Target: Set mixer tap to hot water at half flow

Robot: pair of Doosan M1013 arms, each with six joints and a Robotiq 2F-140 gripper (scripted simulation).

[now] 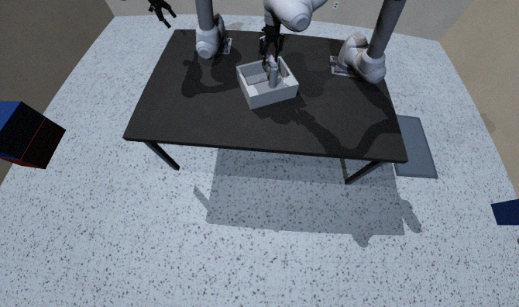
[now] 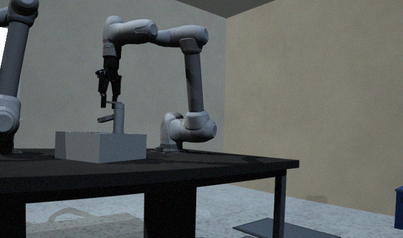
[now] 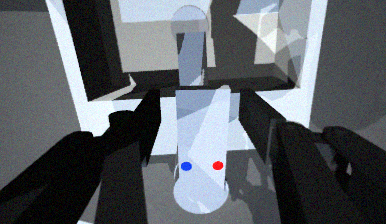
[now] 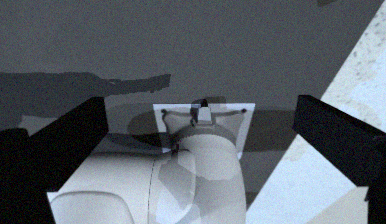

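Note:
The grey mixer tap (image 1: 273,79) (image 2: 118,120) stands upright at the basin (image 1: 275,101) (image 2: 122,147). Its flat lever (image 2: 109,102) (image 3: 201,132) looks about level and points the same way as the spout (image 2: 105,119) (image 3: 191,62). The blue dot (image 3: 186,166) is left and the red dot (image 3: 218,165) right on the lever in the left wrist view. My left gripper (image 1: 270,62) (image 2: 108,105) (image 3: 200,105) is partly open, with one finger on each side of the lever and a visible gap at both sides. My right gripper (image 1: 172,21) (image 4: 201,113) is wide open and empty, away from the tap.
The basin's walls stand around and below the spout on the black table (image 1: 204,124) (image 2: 200,168). The left arm's base (image 1: 341,67) (image 2: 170,147) and the right arm's base (image 1: 227,46) stand at the table's far side in the top view.

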